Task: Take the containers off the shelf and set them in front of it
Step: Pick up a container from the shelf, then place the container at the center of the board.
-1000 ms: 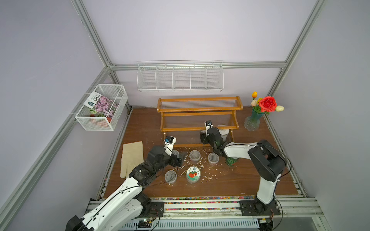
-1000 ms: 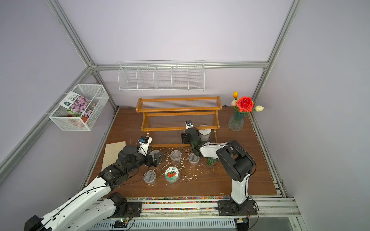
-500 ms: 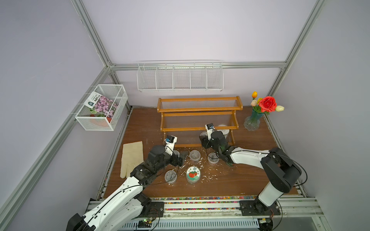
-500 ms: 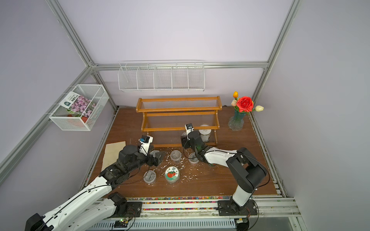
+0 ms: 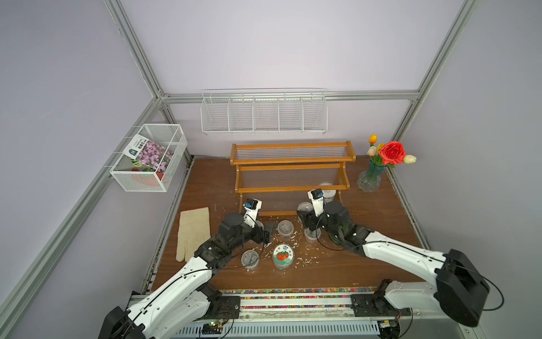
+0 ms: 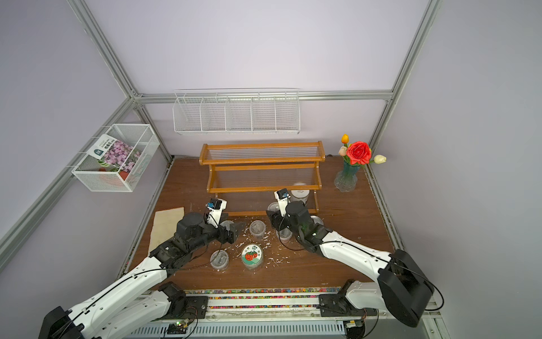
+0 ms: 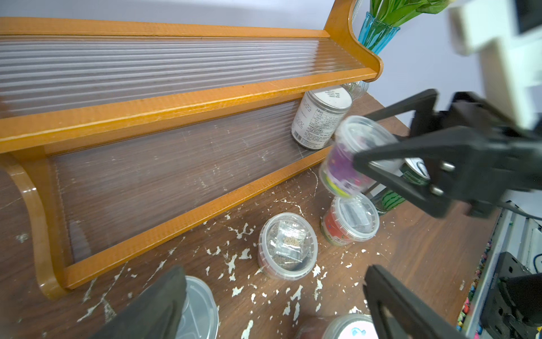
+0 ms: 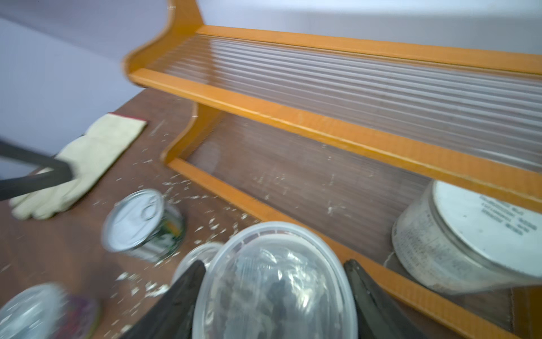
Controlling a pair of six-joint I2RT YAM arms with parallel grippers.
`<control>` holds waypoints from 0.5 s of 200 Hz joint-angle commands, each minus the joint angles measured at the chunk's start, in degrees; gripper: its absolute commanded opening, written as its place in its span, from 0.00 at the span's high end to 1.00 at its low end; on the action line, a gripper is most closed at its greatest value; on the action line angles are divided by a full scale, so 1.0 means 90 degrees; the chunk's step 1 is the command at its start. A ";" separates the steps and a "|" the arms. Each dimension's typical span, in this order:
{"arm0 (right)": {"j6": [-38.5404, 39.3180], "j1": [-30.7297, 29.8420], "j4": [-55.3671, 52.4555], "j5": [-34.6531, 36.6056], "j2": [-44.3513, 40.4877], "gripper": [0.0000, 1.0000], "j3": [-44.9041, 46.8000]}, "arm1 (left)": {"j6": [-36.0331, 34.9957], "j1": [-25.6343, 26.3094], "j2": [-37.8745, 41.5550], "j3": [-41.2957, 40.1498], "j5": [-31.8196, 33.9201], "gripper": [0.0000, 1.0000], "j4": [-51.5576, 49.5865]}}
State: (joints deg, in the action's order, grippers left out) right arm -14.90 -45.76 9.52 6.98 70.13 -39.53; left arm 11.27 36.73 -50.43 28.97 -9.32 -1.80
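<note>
Right tool (image 5: 303, 210) clamped on clear lidded cup (image 7: 341, 164); white-label tin (image 5: 328, 193), shelf (image 5: 278, 190) bottom tier, 1 o'clock from it; left tool (image 5: 270, 232) wide, farther.

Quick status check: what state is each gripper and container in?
left gripper: open, empty
right gripper: shut on purple-label cup
purple-label cup: lidded, held in the air
white-label tin: upright, lowest tier of shelf
tomato tub: lidded, on table
watermelon tin: upright, on table
green-striped tin: unopened, on table
seed-packet cup: lidded, on table
</note>
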 commanded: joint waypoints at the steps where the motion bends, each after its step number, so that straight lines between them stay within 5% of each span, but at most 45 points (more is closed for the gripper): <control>1: 0.0073 -0.0482 -0.0954 0.0086 -0.0728 0.45 0.0259 | -0.0072 -0.0038 -0.0109 0.0118 -0.0183 0.02 0.0259; 100: -0.0029 -0.2325 -0.2747 0.0874 -0.3208 0.45 0.1584 | -0.0191 -0.0038 -0.0567 0.0345 -0.0778 0.02 0.0674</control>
State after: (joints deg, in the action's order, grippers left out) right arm -13.02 -64.05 -10.41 11.77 44.84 -29.10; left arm 10.33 36.73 -54.98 30.02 -13.78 1.96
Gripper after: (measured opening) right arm 0.725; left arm 0.978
